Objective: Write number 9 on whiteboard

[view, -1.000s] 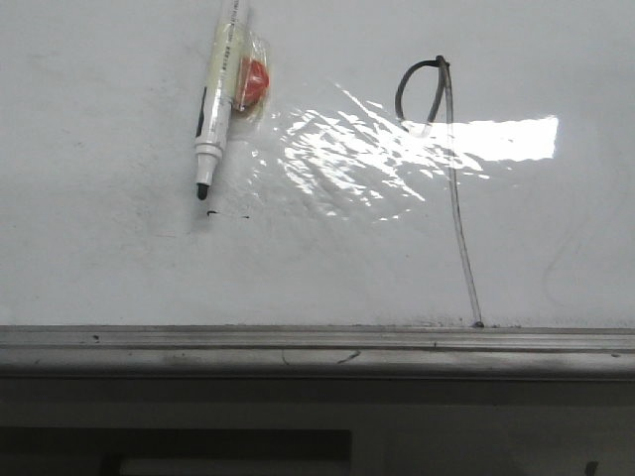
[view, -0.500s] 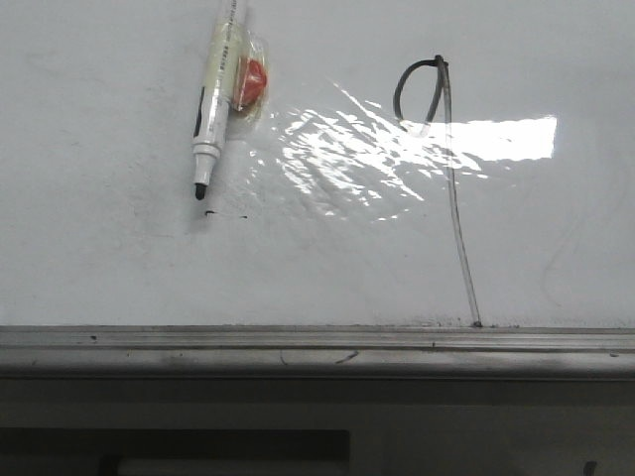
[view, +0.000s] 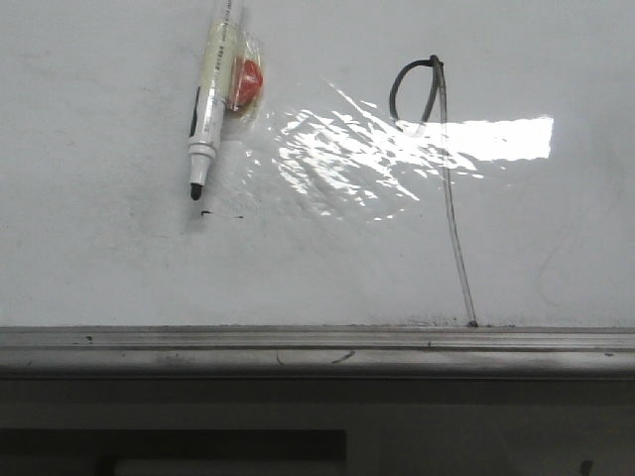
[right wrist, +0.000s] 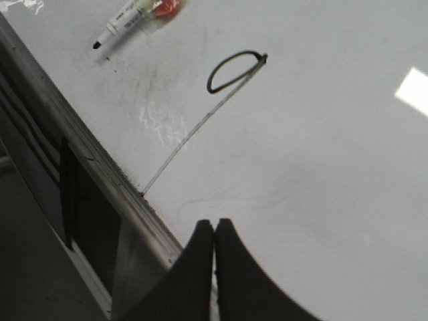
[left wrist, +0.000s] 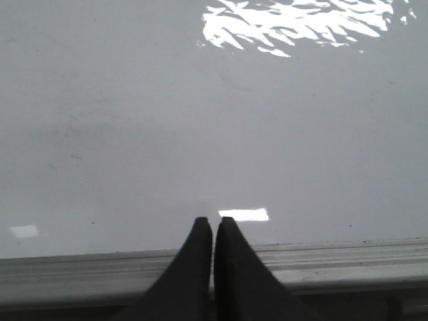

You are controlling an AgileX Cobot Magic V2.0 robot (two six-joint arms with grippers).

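Marker ink forms the number 9 (view: 442,169) on the whiteboard (view: 99,248): a small dark loop sits at its top, and a long, thin, slightly curved tail runs from the loop down to the grey rail (view: 317,347) along the board's lower edge, ending right at the rail. A bright patch of glare crosses the tail just under the loop. Well to the left of the 9, a marker (view: 210,99) lies on the board, its uncapped black tip pointing toward the rail, with a small red object in clear wrap (view: 245,81) touching its right side. Two tiny dark dashes sit just below the marker's tip.

The left gripper (left wrist: 212,224) hangs over the rail with its two black fingers pressed together and nothing between them. The right gripper (right wrist: 215,226) is likewise closed and empty, over the board near the rail, apart from the tail of the 9 (right wrist: 200,120).
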